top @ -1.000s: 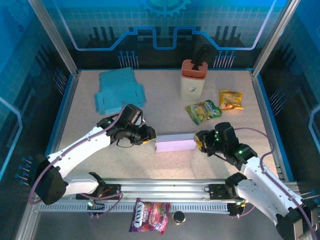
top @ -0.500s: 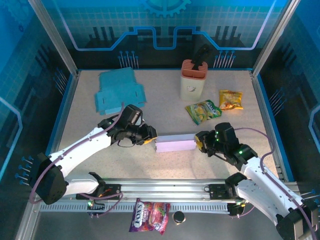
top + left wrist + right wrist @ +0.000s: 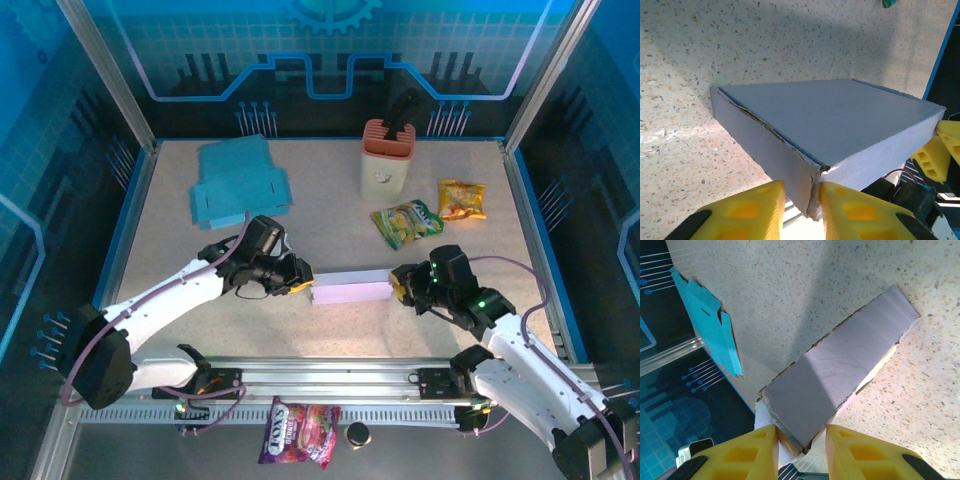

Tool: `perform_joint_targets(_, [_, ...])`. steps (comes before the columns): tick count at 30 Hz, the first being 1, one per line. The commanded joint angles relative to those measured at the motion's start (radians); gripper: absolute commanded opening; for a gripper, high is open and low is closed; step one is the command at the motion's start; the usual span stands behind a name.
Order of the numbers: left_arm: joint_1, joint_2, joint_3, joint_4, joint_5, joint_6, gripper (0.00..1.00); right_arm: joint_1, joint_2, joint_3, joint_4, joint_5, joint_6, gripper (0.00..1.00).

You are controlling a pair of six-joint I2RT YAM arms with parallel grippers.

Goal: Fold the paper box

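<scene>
Left claw (image 3: 802, 189) nips paper box (image 3: 840, 120) corner, nearly closed; right claw (image 3: 801, 434) straddles opposite end, grip unclear. Judged: squaring the folded box; next, press evenly inward.

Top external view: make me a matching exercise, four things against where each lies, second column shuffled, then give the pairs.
1. purple box
2. blue flat cardboard
3. green snack bag
4. pink candy bag

A. far left part of the table
B. between the left gripper and the right gripper
C. nearest of all, at the view's bottom edge
D. just left of the yellow snack bag

Pairs: 1-B, 2-A, 3-D, 4-C
</scene>
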Motion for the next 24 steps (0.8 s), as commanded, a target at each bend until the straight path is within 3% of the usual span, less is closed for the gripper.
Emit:
perform_joint_targets(1, [0.005,0.024,-0.062,-0.067,-0.031,0.057,0.24,-0.015,0.051,-0.014,-0.256,0.021,-0.009,0.30])
perform_joint_targets(11, [-0.018,0.063,-0.074,-0.111,-0.086,0.143,0.20,-0.019,0.124,0.061,-0.430,0.031,-0.041,0.31])
perform_joint_targets(14, [-0.024,0.067,-0.069,-0.109,-0.094,0.150,0.20,-0.024,0.139,0.084,-0.430,0.022,-0.066,0.37])
perform_joint_targets(24, [-0.047,0.032,-0.065,-0.086,-0.129,0.169,0.18,-0.035,0.157,0.317,-0.406,-0.021,-0.341,0.50])
